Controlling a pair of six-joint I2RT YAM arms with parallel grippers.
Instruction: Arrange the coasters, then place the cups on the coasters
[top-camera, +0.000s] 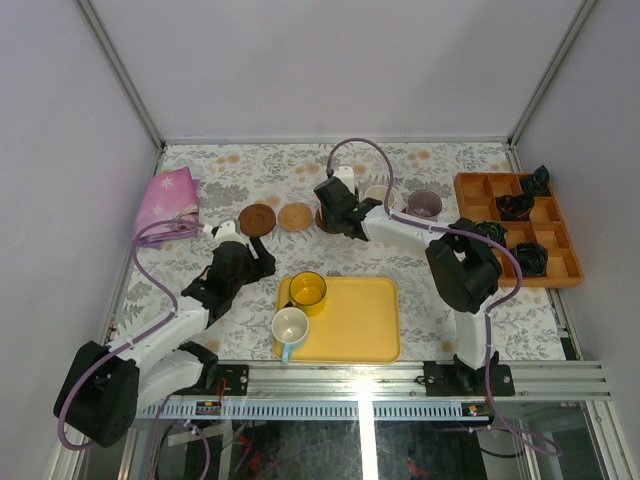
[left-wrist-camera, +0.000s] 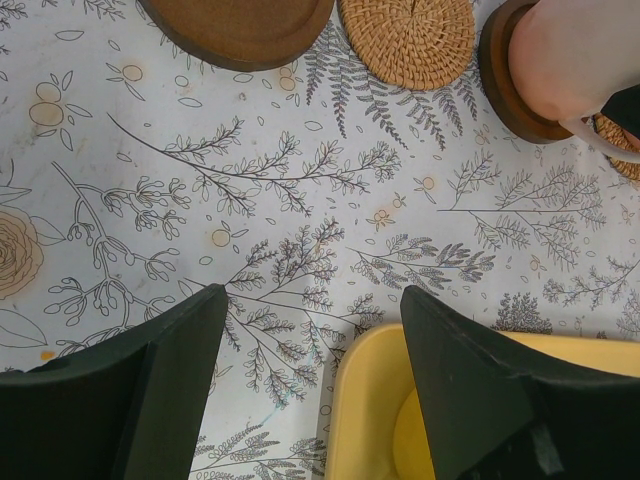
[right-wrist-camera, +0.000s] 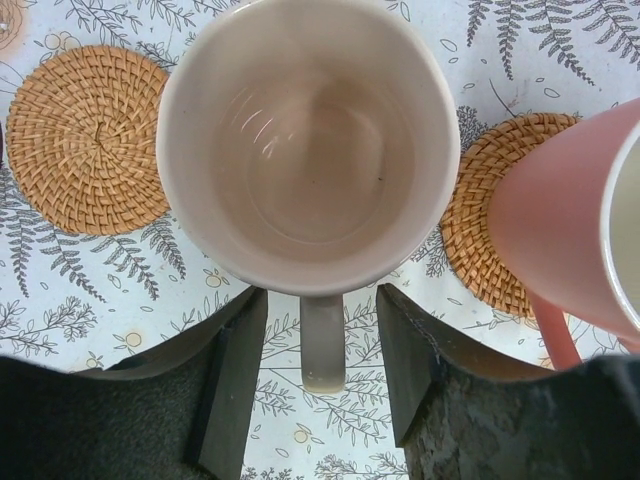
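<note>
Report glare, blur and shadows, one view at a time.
Top external: bright glare streak on the front rail, light even elsewhere. Left wrist: tablecloth print sharp, pale cup washed out. Right wrist: soft highlights inside that cup; pink cup cropped by the frame edge.

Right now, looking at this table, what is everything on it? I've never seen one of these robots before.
tablecloth: one, white floral, covering the table
coasters: four plain to see, two dark brown, two tan woven, in a row at the back
cups: five; pale pink and pink on coasters, grey-purple beside them, yellow and white-and-blue at the tray's left side
tray: one, yellow, front centre
compartment box: one, orange, right edge, holding about four black items
bag: one, pink-purple, left side
left fingers: two, black, open, empty, above the tray's corner
right fingers: two, black, open either side of the pale pink cup's handle
</note>
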